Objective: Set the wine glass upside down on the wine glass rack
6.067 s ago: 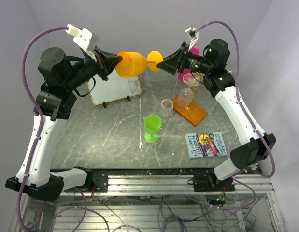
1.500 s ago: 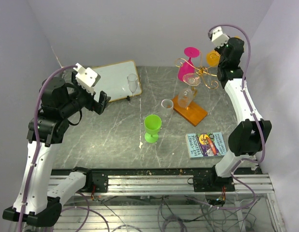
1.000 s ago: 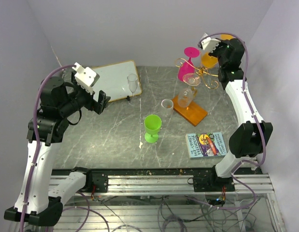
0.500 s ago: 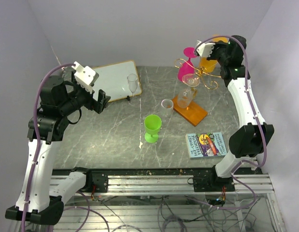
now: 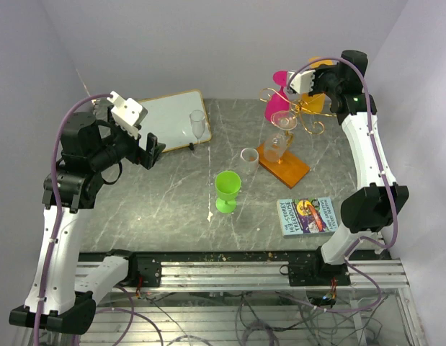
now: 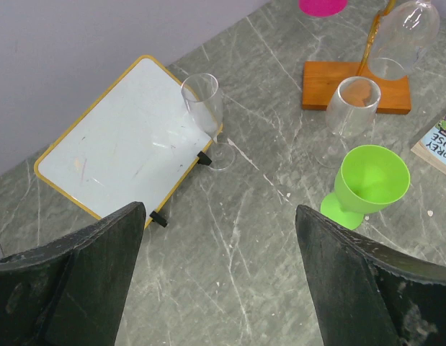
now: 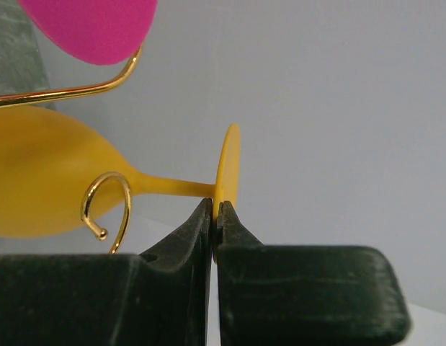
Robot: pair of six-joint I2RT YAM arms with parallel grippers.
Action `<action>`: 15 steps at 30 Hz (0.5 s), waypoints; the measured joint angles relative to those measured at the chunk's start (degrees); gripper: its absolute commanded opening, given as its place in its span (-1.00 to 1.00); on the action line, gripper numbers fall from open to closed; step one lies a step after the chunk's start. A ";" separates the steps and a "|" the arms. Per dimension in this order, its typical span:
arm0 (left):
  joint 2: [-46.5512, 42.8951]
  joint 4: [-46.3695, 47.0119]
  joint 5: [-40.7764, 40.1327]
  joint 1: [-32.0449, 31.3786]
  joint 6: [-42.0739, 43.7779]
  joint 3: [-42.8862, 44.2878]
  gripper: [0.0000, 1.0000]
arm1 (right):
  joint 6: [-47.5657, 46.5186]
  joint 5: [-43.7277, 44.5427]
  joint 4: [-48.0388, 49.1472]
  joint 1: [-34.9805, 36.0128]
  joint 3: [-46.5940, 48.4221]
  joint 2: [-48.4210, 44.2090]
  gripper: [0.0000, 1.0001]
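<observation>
The wine glass (image 7: 42,173) is yellow-orange and is held upside down, its stem crossing a curled gold arm (image 7: 107,205) of the wine glass rack. My right gripper (image 7: 215,209) is shut on the rim of the glass's foot (image 7: 228,162). From above, this gripper (image 5: 308,78) sits high at the back right beside the gold rack (image 5: 300,108), with the glass bowl (image 5: 318,103) just behind the wires. The rack's orange base (image 5: 284,166) rests on the table. My left gripper (image 6: 219,216) hangs open over the left side of the table (image 5: 150,150), holding nothing.
A pink glass (image 5: 278,101) and clear glasses (image 5: 284,119) hang on the rack. A green glass (image 5: 228,189), a small clear glass (image 5: 249,155), a clear flute (image 5: 198,126), a white board (image 5: 165,119) and a book (image 5: 307,215) stand on the table.
My right gripper has swung right with the wine glass, from over the middle of the table up against the rack's gold arms. The left arm has moved lower and opened its gripper.
</observation>
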 measured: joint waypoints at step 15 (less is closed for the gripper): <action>0.28 0.09 0.98 0.37 -0.92 0.00 0.91 | -5.64 -2.16 -3.28 0.13 0.50 0.85 -1.00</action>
